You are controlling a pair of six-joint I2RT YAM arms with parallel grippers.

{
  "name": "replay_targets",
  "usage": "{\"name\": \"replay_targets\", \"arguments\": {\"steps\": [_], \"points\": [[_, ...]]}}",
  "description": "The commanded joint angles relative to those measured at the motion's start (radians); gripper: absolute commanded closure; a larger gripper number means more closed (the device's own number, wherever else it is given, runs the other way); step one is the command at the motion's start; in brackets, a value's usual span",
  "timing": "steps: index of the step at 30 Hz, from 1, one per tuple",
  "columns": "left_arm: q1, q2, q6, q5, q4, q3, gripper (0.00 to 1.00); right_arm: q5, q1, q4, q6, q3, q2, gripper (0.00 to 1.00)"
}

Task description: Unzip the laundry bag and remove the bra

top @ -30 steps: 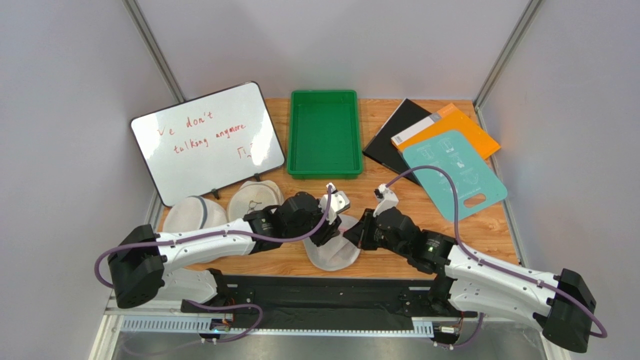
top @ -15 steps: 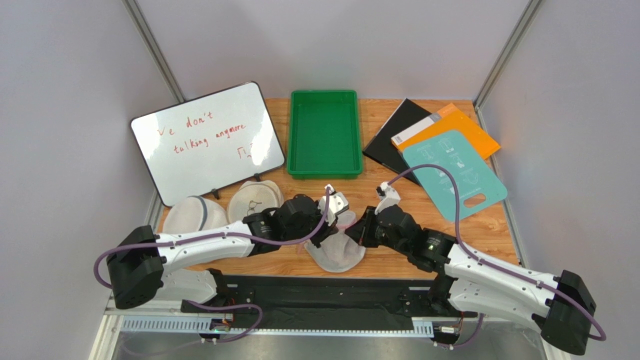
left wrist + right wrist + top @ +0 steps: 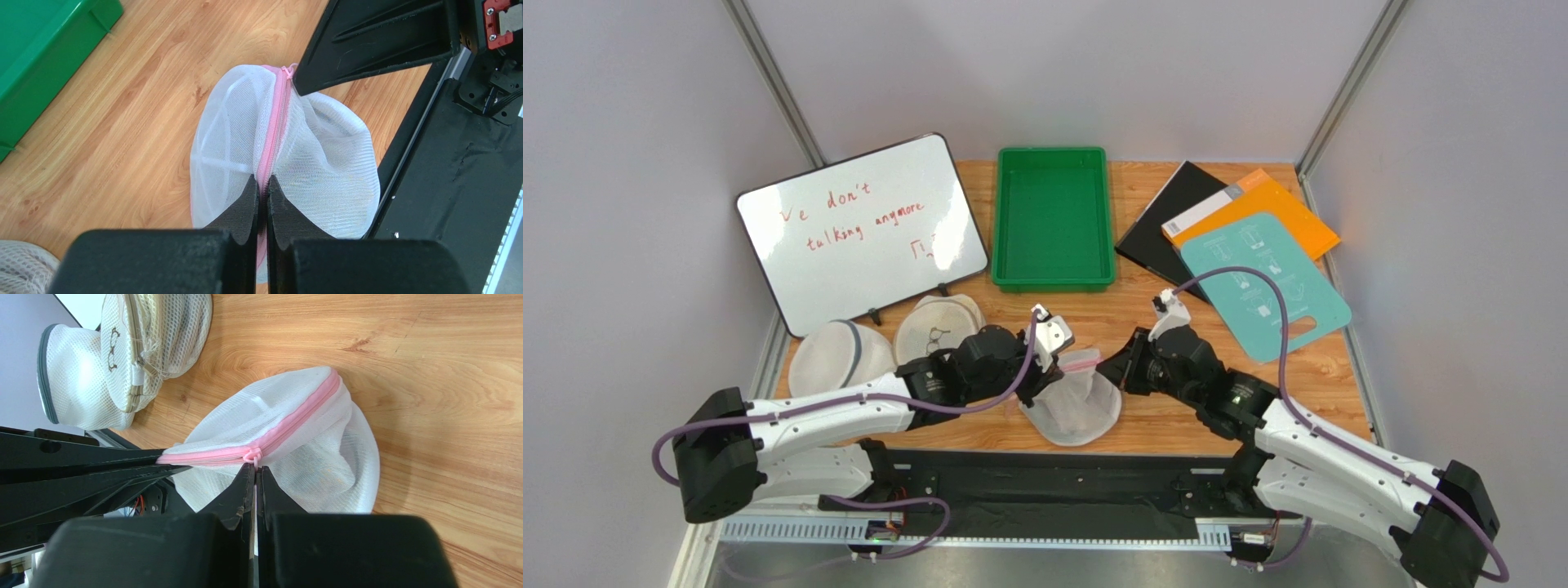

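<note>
The laundry bag [image 3: 1075, 410], white mesh with a pink zipper, lies on the wooden table near the front edge between my two grippers. My left gripper [image 3: 1051, 370] is shut on the bag's pink zipper seam [image 3: 270, 141], pinching it at the fingertips [image 3: 248, 202]. My right gripper [image 3: 1117, 368] is shut on the small pink zipper pull [image 3: 252, 456] at the other end of the seam. The seam is stretched taut between the two grippers, and the mesh [image 3: 319, 453] hangs down from it to the table. The bra is not visible.
Two mesh bags [image 3: 840, 353] [image 3: 940, 325] lie left of the left arm. A whiteboard [image 3: 860, 233] stands at the back left, a green tray [image 3: 1053, 221] at the back middle, and folders and a teal board [image 3: 1259, 263] at the right.
Both grippers have moved slightly apart, and the pink seam now shows taut between them. The left arm's shoulder has shifted left and lower.
</note>
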Motion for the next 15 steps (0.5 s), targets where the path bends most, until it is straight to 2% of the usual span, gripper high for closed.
{"name": "replay_targets", "arguments": {"steps": [1,4,7,8,9,11,15], "points": [[0.001,-0.044,-0.008,-0.048,-0.053,-0.029,1.00,0.018,-0.017,0.000,-0.028,-0.010,-0.023,1.00],[0.001,-0.057,-0.012,-0.040,-0.060,-0.025,1.00,-0.005,-0.017,0.002,-0.037,0.002,-0.020,1.00],[0.001,-0.057,-0.037,-0.018,-0.066,0.008,0.58,-0.038,-0.015,0.012,-0.056,0.014,-0.017,1.00],[0.001,-0.054,-0.038,-0.014,-0.059,0.029,0.34,-0.045,-0.015,0.020,-0.060,0.016,-0.017,1.00],[0.001,-0.046,-0.040,0.010,-0.054,0.041,0.27,-0.052,-0.015,0.025,-0.066,0.016,-0.018,1.00],[0.001,-0.032,-0.041,0.016,-0.045,0.080,0.19,-0.068,-0.014,0.037,-0.071,0.014,-0.020,1.00],[0.001,0.023,-0.018,0.016,-0.046,0.132,0.16,-0.120,-0.009,0.051,-0.076,0.010,-0.021,1.00]]}}
